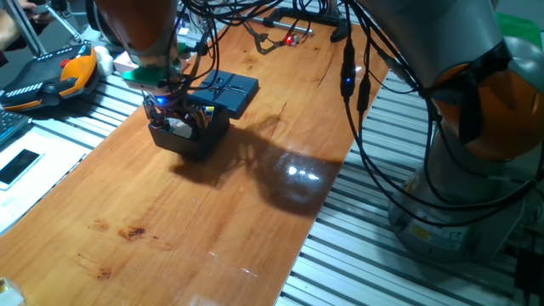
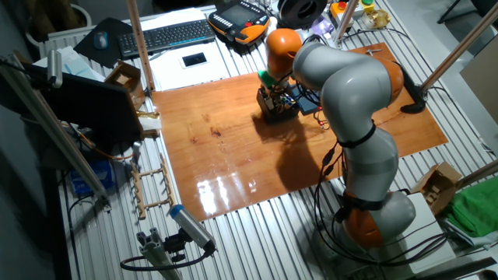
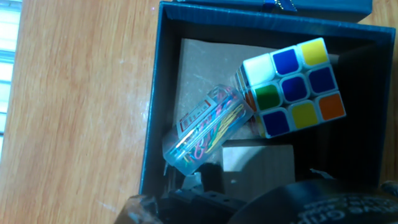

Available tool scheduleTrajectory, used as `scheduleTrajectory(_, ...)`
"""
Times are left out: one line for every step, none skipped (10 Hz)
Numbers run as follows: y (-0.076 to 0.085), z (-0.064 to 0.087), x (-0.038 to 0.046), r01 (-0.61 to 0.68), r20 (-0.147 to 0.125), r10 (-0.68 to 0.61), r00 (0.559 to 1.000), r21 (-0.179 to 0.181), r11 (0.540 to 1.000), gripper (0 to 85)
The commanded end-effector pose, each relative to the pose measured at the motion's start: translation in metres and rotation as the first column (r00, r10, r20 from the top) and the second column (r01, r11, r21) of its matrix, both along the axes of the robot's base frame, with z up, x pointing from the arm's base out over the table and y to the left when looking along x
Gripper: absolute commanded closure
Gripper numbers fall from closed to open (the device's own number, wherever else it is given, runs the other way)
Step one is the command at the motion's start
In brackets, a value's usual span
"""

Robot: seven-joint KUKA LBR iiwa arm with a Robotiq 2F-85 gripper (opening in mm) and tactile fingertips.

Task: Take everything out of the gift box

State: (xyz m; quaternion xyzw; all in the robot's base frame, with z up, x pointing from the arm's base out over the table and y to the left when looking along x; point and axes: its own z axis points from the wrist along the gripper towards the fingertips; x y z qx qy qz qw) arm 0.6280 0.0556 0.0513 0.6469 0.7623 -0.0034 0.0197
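The black gift box (image 1: 189,136) stands open on the wooden table, with its flat bowed lid (image 1: 228,90) lying just behind it. My gripper (image 1: 174,109) reaches down into the box from above. In the hand view the box wall (image 3: 152,93) frames a multicoloured puzzle cube (image 3: 292,87) at the upper right. A clear case of coloured paper clips (image 3: 205,127) leans against the cube. A beige cube (image 3: 258,165) lies low in the middle. My gripper (image 3: 258,202) looks open, its dark fingers (image 3: 199,190) either side of the beige cube. In the other fixed view the box (image 2: 276,110) is plainly visible beside the arm.
An orange teach pendant (image 1: 51,76) and a phone (image 1: 19,166) lie left of the table. Cables hang over the far edge (image 1: 280,34). The arm's base (image 1: 459,170) stands to the right. A keyboard (image 2: 175,33) lies beyond the table.
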Motion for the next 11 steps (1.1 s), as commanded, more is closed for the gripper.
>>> scheduleTrajectory(0.000,0.000,-0.0002,0.000,0.005,0.000,1.000,0.002,1.000,11.7)
scheduleTrajectory(0.000,0.000,-0.0004,-0.007,0.008,0.006,1.000,0.004,1.000,18.0)
scheduleTrajectory(0.000,0.000,-0.0007,-0.011,0.011,0.011,1.000,0.006,1.000,27.7)
scheduleTrajectory(0.000,0.001,-0.0010,-0.014,0.013,0.014,1.000,0.006,1.000,37.0)
scheduleTrajectory(0.000,0.001,-0.0013,-0.017,0.013,0.017,1.000,0.004,1.000,48.3)
scheduleTrajectory(0.000,0.003,-0.0018,-0.022,0.012,0.022,1.000,0.001,1.000,57.7)
scheduleTrajectory(-0.001,0.006,-0.0026,-0.030,0.009,0.030,1.000,-0.003,1.000,75.7)
scheduleTrajectory(-0.002,0.010,-0.0034,-0.034,0.006,0.034,0.999,-0.006,0.999,84.0)
scheduleTrajectory(-0.003,0.014,-0.0042,-0.034,0.003,0.034,0.999,-0.007,0.999,84.0)
scheduleTrajectory(-0.003,0.019,-0.0054,-0.032,0.001,0.032,0.999,-0.007,0.999,84.0)
scheduleTrajectory(-0.002,0.027,-0.0066,-0.029,-0.002,0.029,1.000,-0.005,1.000,84.0)
